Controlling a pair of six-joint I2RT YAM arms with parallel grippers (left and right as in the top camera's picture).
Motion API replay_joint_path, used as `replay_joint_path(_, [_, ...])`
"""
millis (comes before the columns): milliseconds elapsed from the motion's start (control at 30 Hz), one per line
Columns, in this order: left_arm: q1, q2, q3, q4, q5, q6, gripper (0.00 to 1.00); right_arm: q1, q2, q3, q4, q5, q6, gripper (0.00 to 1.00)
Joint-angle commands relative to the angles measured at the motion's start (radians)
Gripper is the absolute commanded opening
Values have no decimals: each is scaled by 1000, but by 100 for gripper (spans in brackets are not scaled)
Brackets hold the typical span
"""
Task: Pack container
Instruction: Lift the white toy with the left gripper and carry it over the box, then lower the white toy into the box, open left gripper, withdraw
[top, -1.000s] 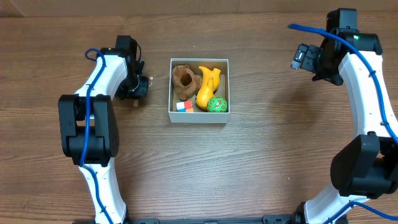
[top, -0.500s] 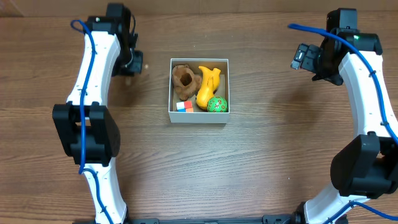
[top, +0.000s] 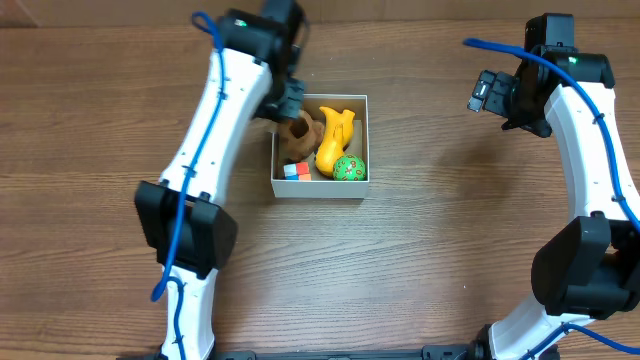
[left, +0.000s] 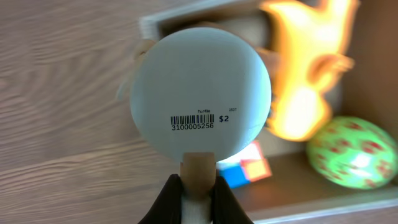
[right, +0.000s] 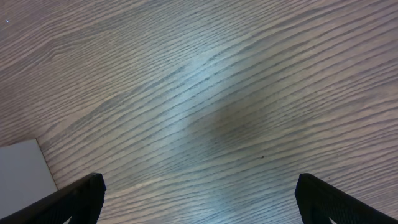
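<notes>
Plainly level container (top: 318, 189), open side upward.

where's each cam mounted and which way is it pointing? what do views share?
Overhead: above the table, looking straight down at the container; left arm, right arm show.
Left wrist: on the left gripper, looking down into the container; jaws show, shut on the stem of a round white toy.
Right wrist: on the right gripper, facing table; open jaws show.
Shared: overhead and left wrist both see the yellow toy and green ball.
</notes>
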Motion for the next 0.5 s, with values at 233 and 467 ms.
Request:
replay_joint_path(233, [-104, 0, 24, -60, 66, -113, 11, 2, -32, 21, 6, -5, 5, 100])
replay_joint_path(467, [-113, 0, 22, -77, 96, -112, 38, 2, -32, 21, 6, -5, 5, 100])
